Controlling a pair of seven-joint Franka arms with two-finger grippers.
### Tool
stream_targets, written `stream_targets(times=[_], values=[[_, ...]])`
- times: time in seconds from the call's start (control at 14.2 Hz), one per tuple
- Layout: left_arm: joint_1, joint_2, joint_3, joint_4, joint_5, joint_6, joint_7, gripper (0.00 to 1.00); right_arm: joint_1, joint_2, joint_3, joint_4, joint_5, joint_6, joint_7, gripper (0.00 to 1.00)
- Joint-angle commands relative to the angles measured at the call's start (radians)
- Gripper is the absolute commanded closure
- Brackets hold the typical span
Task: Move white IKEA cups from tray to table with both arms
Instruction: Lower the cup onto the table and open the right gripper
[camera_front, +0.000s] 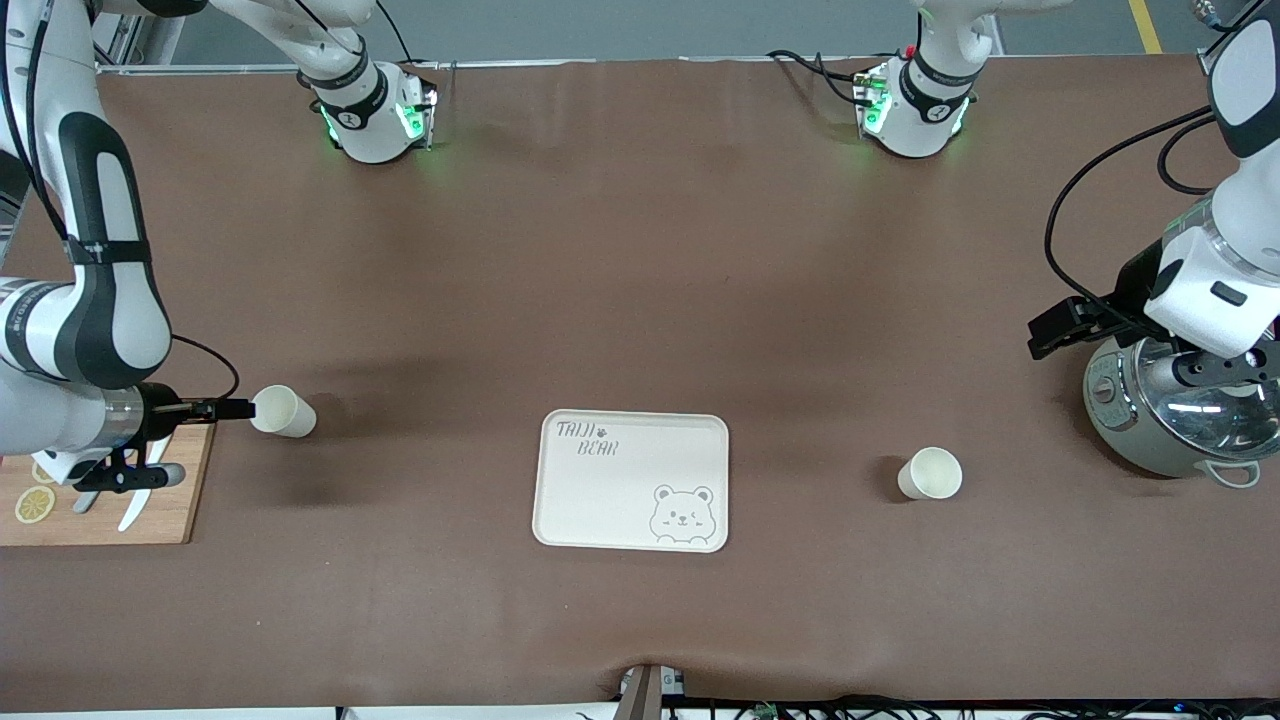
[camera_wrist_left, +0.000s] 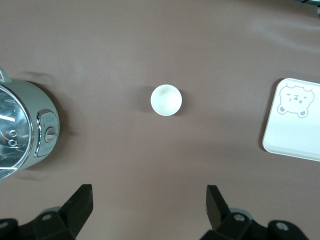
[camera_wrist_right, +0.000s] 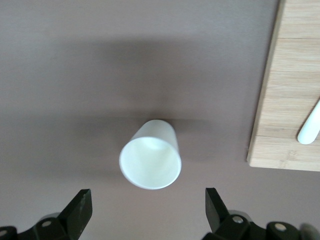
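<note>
A brown table (camera_front: 640, 250) fills the view. A cream tray (camera_front: 600, 500) with a small bear drawing and the words "TAIJI BEAR" lies flat near the middle. At the right arm's end of the table a wooden board (camera_front: 170, 500) lies flat, with lemon slices (camera_front: 33, 503) on it. At the left arm's end stands a pale grey-green cooker pot (camera_front: 1130, 420) with a knob on its side.

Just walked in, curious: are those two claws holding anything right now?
Left gripper: jaws open, holding nothing, above the table near the pot.
Right gripper: jaws open, empty, beside one white cup.
</note>
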Motion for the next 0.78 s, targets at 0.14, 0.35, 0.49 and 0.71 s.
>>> stream_targets(times=[0.14, 0.35, 0.49, 0.71], values=[[0.006, -0.009, -0.002, 0.009, -0.007, -0.019, 0.008, 0.0, -0.008, 0.004, 0.001, 0.142, -0.022, -0.173, -0.001, 0.0], [0.006, -0.009, -0.002, 0.009, -0.007, -0.02, 0.007, 0.0, 0.0, -0.013, 0.008, 0.166, -0.02, -0.251, -0.001, 0.0], [0.006, -0.009, -0.002, 0.009, -0.009, -0.02, 0.007, 0.0, 0.035, -0.067, 0.004, 0.176, -0.026, -0.262, 0.005, 0.0], [0.006, -0.009, -0.002, 0.009, -0.009, -0.02, 0.007, 0.0, 0.061, -0.137, 0.002, 0.176, -0.023, -0.264, 0.016, 0.0]])
